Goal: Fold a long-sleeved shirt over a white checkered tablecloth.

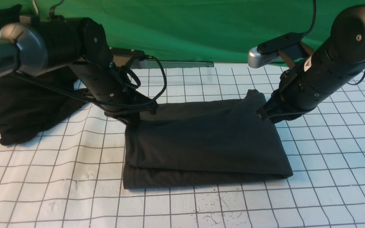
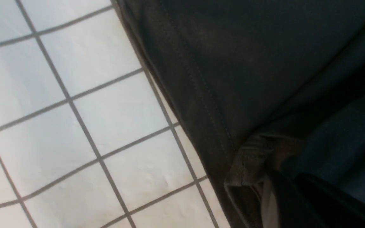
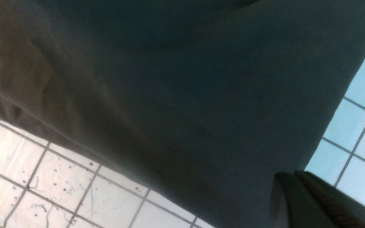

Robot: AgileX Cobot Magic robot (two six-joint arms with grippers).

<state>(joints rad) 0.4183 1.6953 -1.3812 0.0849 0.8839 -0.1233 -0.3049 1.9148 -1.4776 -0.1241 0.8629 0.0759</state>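
Note:
The long-sleeved shirt (image 1: 208,142) lies folded into a dark rectangle in the middle of the white checkered tablecloth (image 1: 328,158), with no print showing. My left gripper (image 1: 133,122) is down at its far left corner. In the left wrist view this gripper (image 2: 274,180) is shut on a bunched bit of the shirt's hem (image 2: 252,152). My right gripper (image 1: 261,112) is at the far right corner, where the cloth rises to a peak (image 1: 252,93). In the right wrist view its fingers (image 3: 291,177) are together in the air above the shirt (image 3: 185,95).
A blacker, shapeless heap of cloth (image 1: 21,107) lies at the far left under the left arm. The green backdrop (image 1: 185,28) closes the back, with a grey bar (image 1: 176,65) along its foot. Ink specks (image 1: 220,209) mark the cloth near the front edge.

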